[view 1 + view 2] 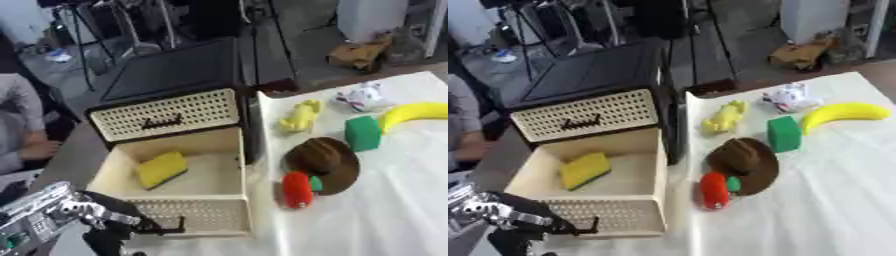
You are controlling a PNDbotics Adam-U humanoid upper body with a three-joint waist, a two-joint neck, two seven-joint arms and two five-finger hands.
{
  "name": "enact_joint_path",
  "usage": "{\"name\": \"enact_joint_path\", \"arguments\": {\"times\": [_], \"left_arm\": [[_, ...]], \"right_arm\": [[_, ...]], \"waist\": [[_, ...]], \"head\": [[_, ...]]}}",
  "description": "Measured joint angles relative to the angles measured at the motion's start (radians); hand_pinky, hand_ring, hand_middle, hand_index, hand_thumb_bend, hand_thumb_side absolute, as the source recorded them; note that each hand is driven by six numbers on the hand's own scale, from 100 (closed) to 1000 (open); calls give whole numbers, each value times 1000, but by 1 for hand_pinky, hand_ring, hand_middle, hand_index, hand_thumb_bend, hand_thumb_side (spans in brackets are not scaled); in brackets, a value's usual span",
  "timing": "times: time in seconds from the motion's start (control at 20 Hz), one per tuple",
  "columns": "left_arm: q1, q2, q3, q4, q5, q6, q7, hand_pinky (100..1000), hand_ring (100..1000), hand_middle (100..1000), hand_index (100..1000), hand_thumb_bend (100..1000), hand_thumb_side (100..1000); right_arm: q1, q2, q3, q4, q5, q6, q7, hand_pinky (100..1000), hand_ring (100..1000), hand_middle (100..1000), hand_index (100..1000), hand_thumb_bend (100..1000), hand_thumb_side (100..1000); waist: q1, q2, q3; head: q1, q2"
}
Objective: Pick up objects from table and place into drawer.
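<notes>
A cream perforated drawer (227, 170) is pulled open at the lower left, with a yellow sponge (161, 169) lying inside. My left hand (112, 222) is at the drawer's front, its dark fingers by the black handle (174, 229); whether they are curled on it I cannot tell. On the white cloth lie a red object (297, 189) with a small green piece (315, 184), a brown hat (326, 161), a green block (362, 133), a yellow toy (300, 117), a banana (413, 114) and a white toy (361, 97). My right hand is out of view.
A shut cream drawer (164, 118) sits above the open one in a black cabinet (175, 70). A person's sleeve (19, 125) shows at the left edge. Tripod legs and a brown thing lie on the floor beyond the table (394, 210).
</notes>
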State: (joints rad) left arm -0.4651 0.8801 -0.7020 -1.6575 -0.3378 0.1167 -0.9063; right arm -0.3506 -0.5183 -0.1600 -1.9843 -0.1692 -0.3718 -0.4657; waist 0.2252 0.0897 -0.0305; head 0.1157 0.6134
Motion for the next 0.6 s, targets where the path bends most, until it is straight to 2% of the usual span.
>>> {"name": "enact_joint_path", "arguments": {"times": [0.1,0.3,0.35,0.6], "left_arm": [[-3,-10,-11,22,-25,-7,1,100,100,100,795,100,549],[-12,-25,-19,69,-67,-44,2,100,100,100,795,100,549],[-12,-27,-20,79,-74,-54,2,100,100,100,754,100,532],[-17,-29,-32,145,-120,-102,6,100,100,100,767,100,537]], "right_arm": [[0,0,0,0,0,2,1,705,802,732,800,100,1000],[0,-3,0,0,0,5,1,705,802,732,800,100,1000],[-1,-4,0,0,0,5,1,706,802,731,799,100,1000],[-1,1,1,0,0,14,7,706,803,731,799,100,1000]], "waist": [[4,0,-3],[9,-3,-5],[9,-3,-6],[10,-4,-18]], "head": [[5,0],[10,0],[13,0],[32,0]]}}
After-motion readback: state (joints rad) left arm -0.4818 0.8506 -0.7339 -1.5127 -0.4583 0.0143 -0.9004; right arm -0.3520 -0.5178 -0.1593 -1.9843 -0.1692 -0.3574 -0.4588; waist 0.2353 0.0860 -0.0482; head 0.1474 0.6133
